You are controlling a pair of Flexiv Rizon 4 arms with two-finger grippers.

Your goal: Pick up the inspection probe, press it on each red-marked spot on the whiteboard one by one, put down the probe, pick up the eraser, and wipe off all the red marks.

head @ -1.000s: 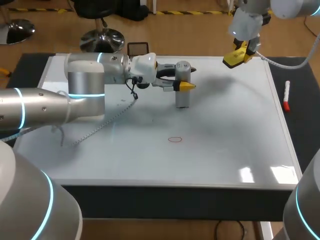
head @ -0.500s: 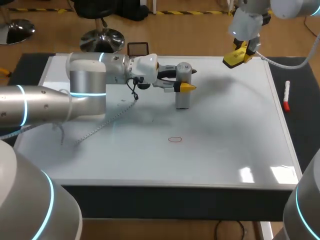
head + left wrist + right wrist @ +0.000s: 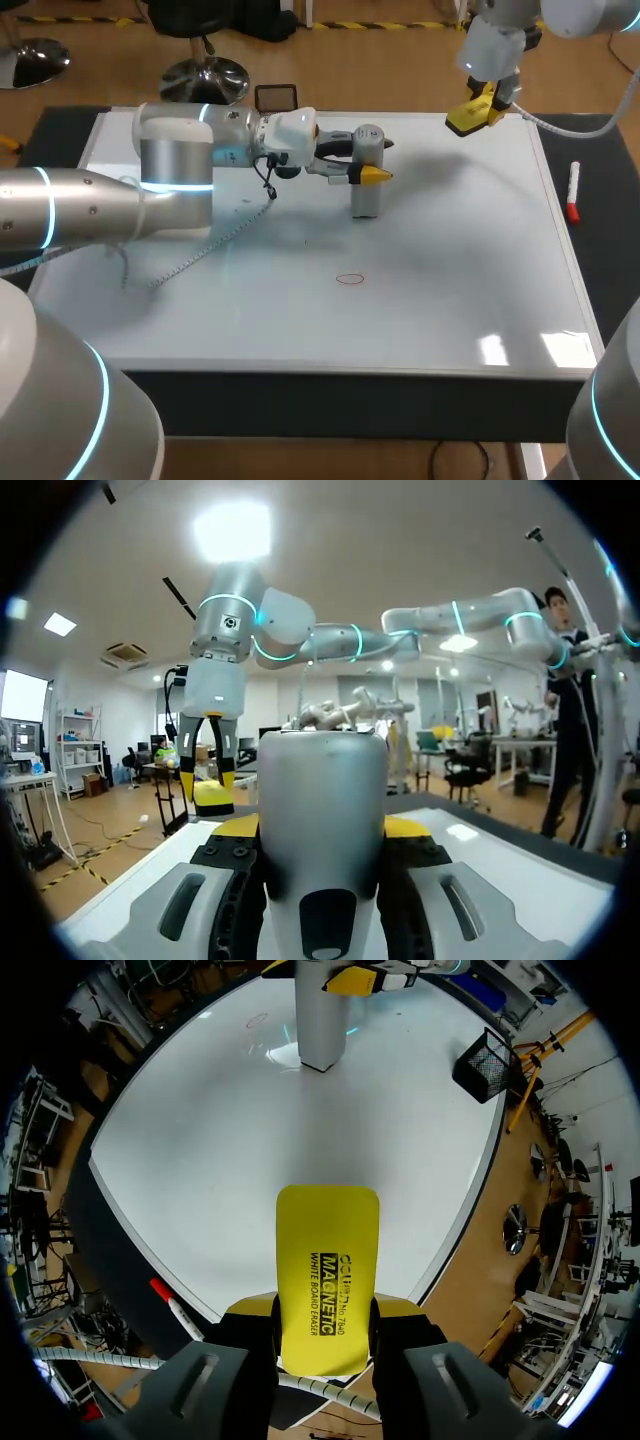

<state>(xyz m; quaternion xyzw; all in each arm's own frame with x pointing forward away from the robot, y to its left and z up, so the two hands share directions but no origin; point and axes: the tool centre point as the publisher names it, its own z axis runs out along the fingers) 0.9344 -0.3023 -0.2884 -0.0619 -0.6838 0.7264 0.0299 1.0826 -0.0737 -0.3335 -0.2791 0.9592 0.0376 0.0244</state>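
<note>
Whiteboard (image 3: 450, 250) shows one red mark (image 3: 349, 278), some way off from the left gripper (image 3: 378, 157), which grips the upright probe (image 3: 366, 192) near its top. I judge the probe stiff, smooth, perhaps slippery. Right gripper (image 3: 323, 1307) clamps the light eraser (image 3: 328, 1245) by one end

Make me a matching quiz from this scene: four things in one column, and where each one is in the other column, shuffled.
Things
1. inspection probe
2. eraser
3. red oval mark
4. marker pen

Places
A. drawn near the middle of the whiteboard
B. lying beside the whiteboard, off its right edge
C. upright, held by the left gripper
D. held by the right gripper over the far right corner

Pairs: 1-C, 2-D, 3-A, 4-B
</note>
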